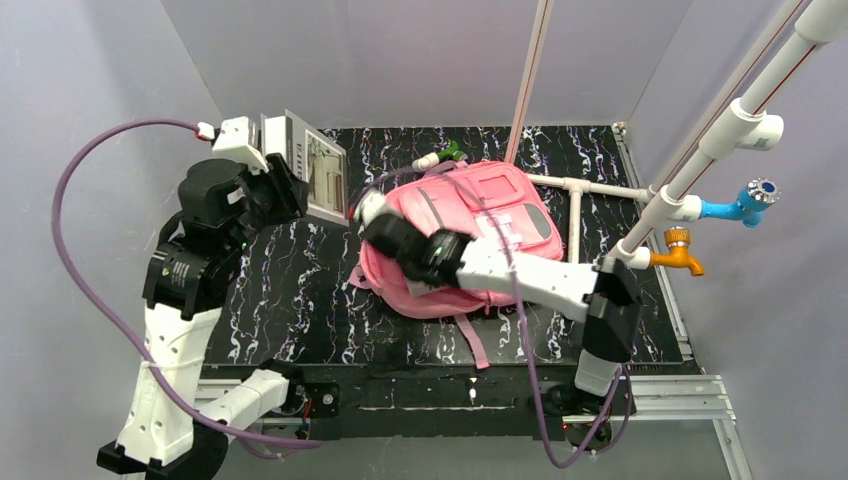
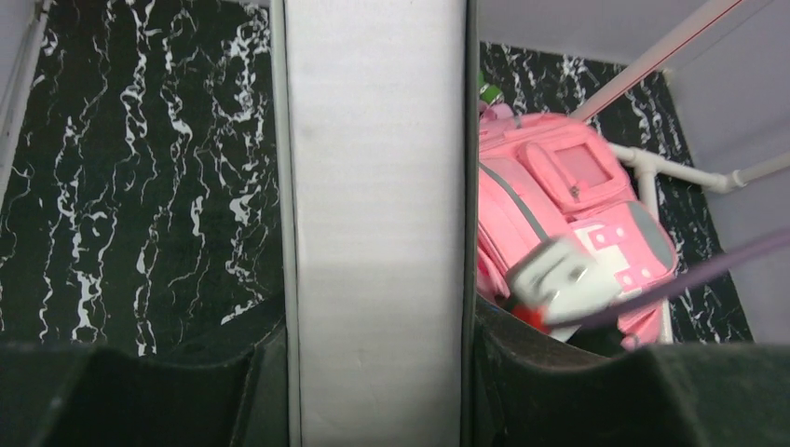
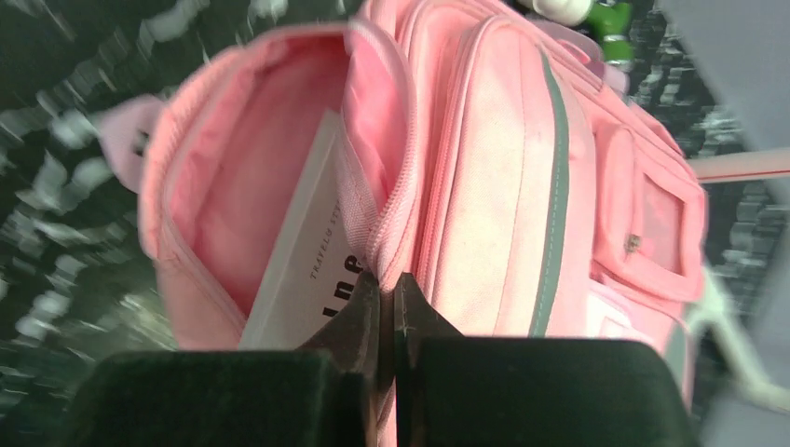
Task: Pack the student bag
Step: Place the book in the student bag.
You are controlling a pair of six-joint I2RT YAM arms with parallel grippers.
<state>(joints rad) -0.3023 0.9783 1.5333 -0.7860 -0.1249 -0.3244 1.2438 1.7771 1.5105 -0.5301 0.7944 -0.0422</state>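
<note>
Student bag, frame centre on the worktop, mouth open: my right jaws pinch its zip rim, left jaws clamp a white book upper left; next, I judge, hold rim wide, slide book in.

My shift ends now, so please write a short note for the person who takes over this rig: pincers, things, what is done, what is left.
Left pincer: shut on a white book, held above the table, left of the student bag.
Right pincer: shut, apparently pinching the zipper edge of the bag's main compartment, which gapes open.
Done: another book is already inside that compartment.
Left: put the held book in; probably close the bag afterwards.
</note>
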